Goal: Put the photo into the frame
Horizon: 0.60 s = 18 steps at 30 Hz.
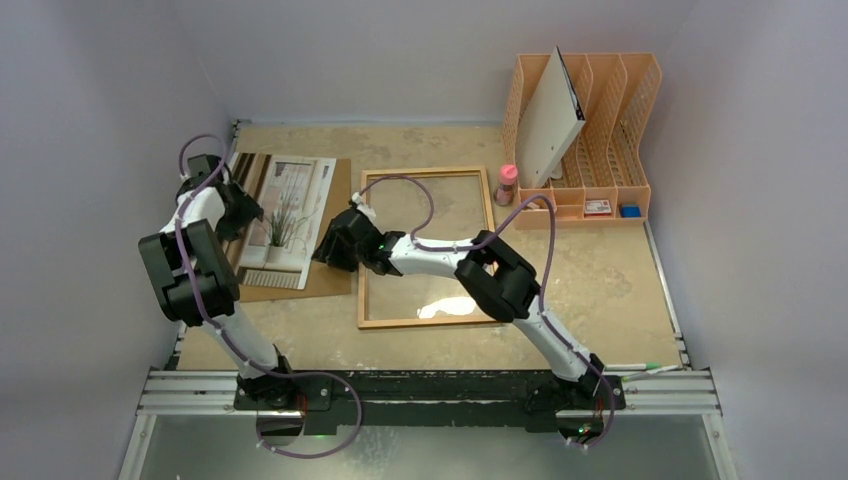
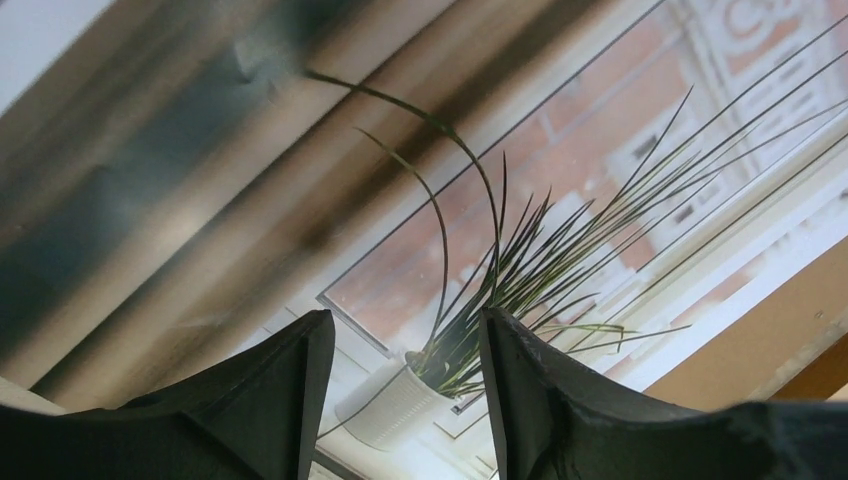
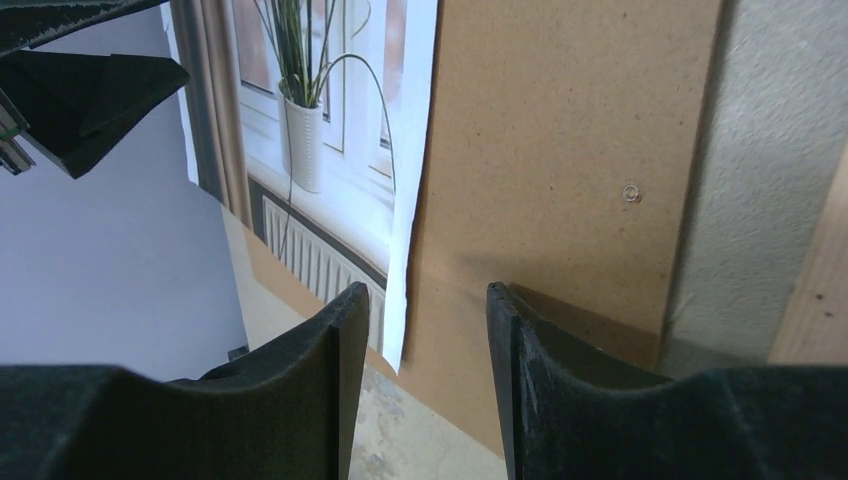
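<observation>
The photo [image 1: 290, 215] lies on the brown backing board [image 1: 335, 275] by the tabletop's [image 1: 620, 280] left edge, the frame [image 1: 400, 323] flat alongside, the left gripper [image 1: 243, 212] spread open over the print and the right gripper [image 1: 330, 245] gaping empty at its right edge.

Photo [image 1: 285, 222]: thin paper print, smooth, slight sheen. Frame [image 1: 420, 322]: light wood rails, matt; clear pane is glossy and carries a bright glare patch. Backing board [image 3: 560, 150]: brown pressed fibreboard, matt, finely speckled. Worktop [image 1: 600, 280]: mottled beige, stone-look, dull. Right gripper [image 3: 425, 300] jaws: black plastic, matt, faintly grained. File rack [image 1: 610, 100]: peach plastic lattice.
</observation>
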Each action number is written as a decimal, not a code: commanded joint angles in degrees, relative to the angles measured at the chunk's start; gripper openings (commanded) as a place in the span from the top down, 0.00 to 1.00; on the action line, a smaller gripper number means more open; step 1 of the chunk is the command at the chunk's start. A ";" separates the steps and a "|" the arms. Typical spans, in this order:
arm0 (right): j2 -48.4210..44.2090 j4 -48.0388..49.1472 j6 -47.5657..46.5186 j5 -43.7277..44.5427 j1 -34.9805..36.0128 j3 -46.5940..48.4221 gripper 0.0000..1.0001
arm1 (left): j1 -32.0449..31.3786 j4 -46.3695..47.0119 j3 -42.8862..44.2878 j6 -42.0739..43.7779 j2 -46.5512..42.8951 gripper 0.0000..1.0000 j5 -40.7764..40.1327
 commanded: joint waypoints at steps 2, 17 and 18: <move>1.34 -0.97 4.84 2.49 0.67 3.14 0.52 | -0.43 -1.78 -2.00 3.04 1.10 0.43 1.87; 8.69 -6.22 12.93 -2.78 0.78 9.62 0.52 | -0.51 -4.92 -4.11 1.87 6.12 0.47 -1.75; 8.96 -5.88 13.19 -3.22 0.69 9.64 0.52 | -0.53 -4.91 -4.11 1.85 6.15 0.47 -1.55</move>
